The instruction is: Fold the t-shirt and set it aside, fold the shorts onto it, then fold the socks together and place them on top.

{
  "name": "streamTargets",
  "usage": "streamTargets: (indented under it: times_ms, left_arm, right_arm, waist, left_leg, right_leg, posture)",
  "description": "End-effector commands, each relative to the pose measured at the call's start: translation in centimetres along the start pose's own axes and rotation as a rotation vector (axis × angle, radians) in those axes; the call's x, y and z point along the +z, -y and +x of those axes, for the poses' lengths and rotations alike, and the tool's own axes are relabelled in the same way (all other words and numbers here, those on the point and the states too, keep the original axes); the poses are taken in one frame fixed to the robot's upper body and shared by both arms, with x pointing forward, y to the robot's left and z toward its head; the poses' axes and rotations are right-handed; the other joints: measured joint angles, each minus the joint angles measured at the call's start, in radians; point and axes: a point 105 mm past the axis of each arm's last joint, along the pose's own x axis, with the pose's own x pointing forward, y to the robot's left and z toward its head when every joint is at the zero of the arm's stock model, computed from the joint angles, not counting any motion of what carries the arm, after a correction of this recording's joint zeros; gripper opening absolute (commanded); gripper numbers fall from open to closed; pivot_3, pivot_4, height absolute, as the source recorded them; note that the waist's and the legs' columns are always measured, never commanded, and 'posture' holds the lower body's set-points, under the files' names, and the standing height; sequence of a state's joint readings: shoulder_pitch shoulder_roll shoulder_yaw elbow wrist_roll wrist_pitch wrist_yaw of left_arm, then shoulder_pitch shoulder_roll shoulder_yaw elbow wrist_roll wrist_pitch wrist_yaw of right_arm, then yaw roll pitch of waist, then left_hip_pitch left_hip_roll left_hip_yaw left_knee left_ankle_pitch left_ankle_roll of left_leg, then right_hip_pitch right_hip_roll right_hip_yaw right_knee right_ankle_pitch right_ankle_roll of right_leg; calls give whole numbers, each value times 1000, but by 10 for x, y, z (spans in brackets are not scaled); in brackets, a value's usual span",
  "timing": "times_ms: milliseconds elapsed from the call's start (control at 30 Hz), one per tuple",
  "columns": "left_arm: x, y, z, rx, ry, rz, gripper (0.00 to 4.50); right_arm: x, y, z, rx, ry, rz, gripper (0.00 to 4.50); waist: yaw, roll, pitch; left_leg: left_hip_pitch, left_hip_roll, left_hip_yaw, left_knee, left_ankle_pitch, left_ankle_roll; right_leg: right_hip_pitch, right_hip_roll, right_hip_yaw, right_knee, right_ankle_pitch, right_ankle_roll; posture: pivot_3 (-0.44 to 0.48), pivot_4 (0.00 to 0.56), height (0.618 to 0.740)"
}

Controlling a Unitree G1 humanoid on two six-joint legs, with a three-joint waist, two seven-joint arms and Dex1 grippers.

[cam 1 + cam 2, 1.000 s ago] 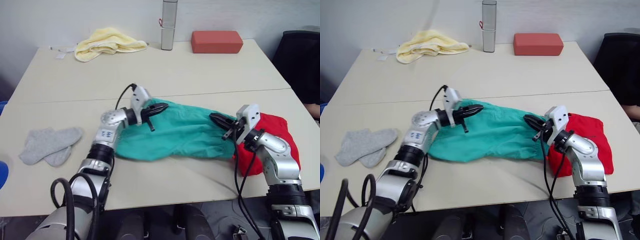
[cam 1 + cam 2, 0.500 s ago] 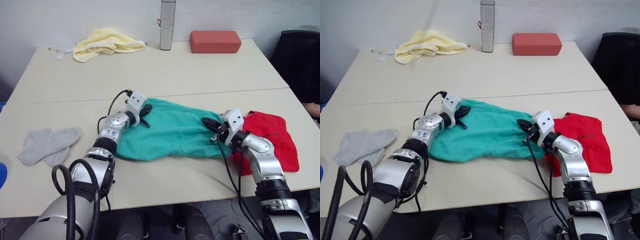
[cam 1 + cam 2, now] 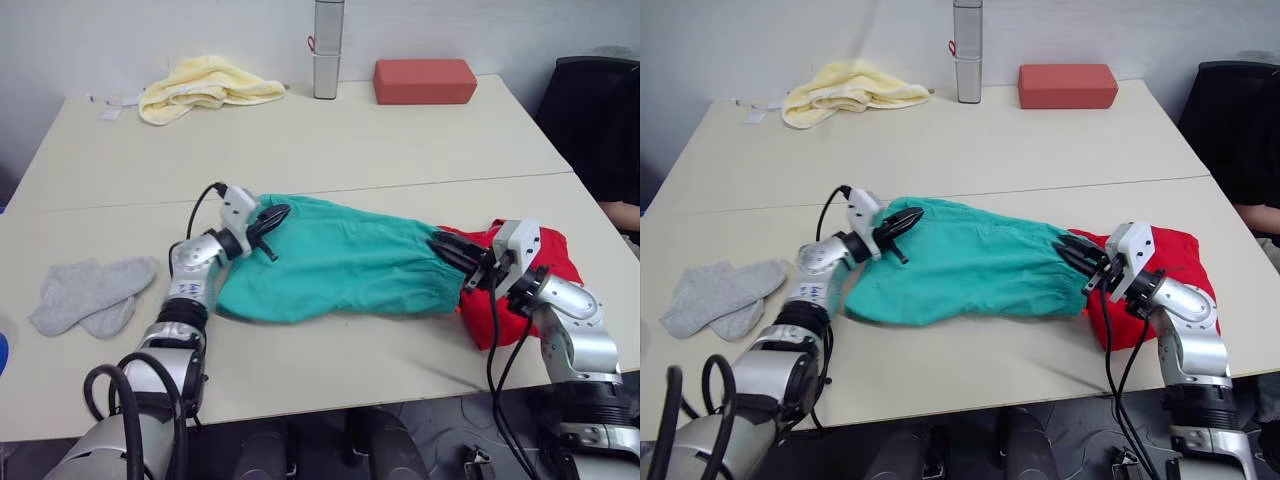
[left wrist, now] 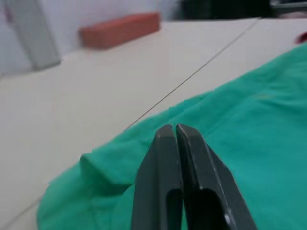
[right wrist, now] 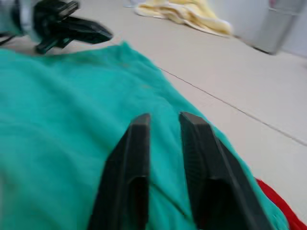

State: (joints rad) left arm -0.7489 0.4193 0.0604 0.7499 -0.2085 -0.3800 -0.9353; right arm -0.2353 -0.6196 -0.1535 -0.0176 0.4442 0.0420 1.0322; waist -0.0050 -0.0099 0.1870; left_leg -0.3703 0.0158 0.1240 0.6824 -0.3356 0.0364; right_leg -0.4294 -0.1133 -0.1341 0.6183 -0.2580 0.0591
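Shorts (image 3: pixel 340 270) lie spread mid-bench (image 3: pixel 400 140), their right end overlapping the t-shirt (image 3: pixel 520 300); socks (image 3: pixel 85 295) lie well apart at the left. Left wrist view: left end effector (image 4: pixel 175 132) pressed together over teal cloth. Right wrist view: right end effector (image 5: pixel 163 120) slightly spread above the shorts.

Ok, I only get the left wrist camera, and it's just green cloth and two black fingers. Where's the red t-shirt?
Observer: The t-shirt lies at the table's right end, with one end of the shorts overlapping it.
Operator: Is the other gripper grabbing something?
Observer: No. The right gripper is over that end of the shorts with its fingers apart, and I see nothing between them.
Operator: And the socks?
Observer: The socks lie flat one partly on the other near the table's left edge, apart from the shorts.
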Motion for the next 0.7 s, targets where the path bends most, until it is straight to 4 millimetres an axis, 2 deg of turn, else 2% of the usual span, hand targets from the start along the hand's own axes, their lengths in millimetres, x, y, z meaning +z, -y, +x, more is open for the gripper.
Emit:
streamTargets:
  times_ms: [33,133,233,267,367,567,700]
  left_arm:
    - [28,23,-32,-201,53,121,1525]
    - [34,54,-64,-366,19,144,2413]
    - [18,80,-92,-495,-117,157,3351]
    - [11,86,-97,-517,-165,186,3696]
    - [-3,87,-97,-475,-246,254,4479]
    - [-22,75,-75,-348,-330,326,4479]
    - [-40,72,-74,-363,-436,314,4479]
  right_arm:
    - [18,-28,-4,133,43,-65,2289]
    - [27,-47,-15,205,86,-92,3257]
    - [24,-58,-30,223,92,-70,4306]
    - [23,-60,-34,228,88,-62,4500]
    - [20,-60,-42,204,70,-51,4500]
    - [19,-58,-45,179,58,-53,4500]
    - [21,-54,-41,167,64,-57,4500]
  waist:
    - [1,0,0]
    - [2,0,0]
    - [11,0,0]
    - [16,1,0]
    - [30,1,0]
    - [31,1,0]
    - [30,1,0]
  left_leg:
    - [0,0,0,0,0,0]
    - [1,0,0,0,0,0]
    - [1,0,-3,0,-1,1]
    - [1,0,-3,0,-1,1]
    - [2,-1,-3,0,-3,2]
    - [1,-1,-3,0,-4,2]
    - [2,0,-2,0,-4,2]
  right_leg:
    - [0,0,0,0,0,0]
    - [1,-1,1,0,0,0]
    - [3,-2,0,-2,0,0]
    - [3,-2,0,-5,0,0]
    - [3,-3,0,-6,0,0]
    - [3,-3,0,-6,1,0]
    - [3,-3,0,-6,1,0]
  posture:
    - [0,150,740]
    - [0,150,740]
    - [0,150,740]
    - [0,150,740]
    - [0,150,740]
    - [0,150,740]
    - [0,150,740]
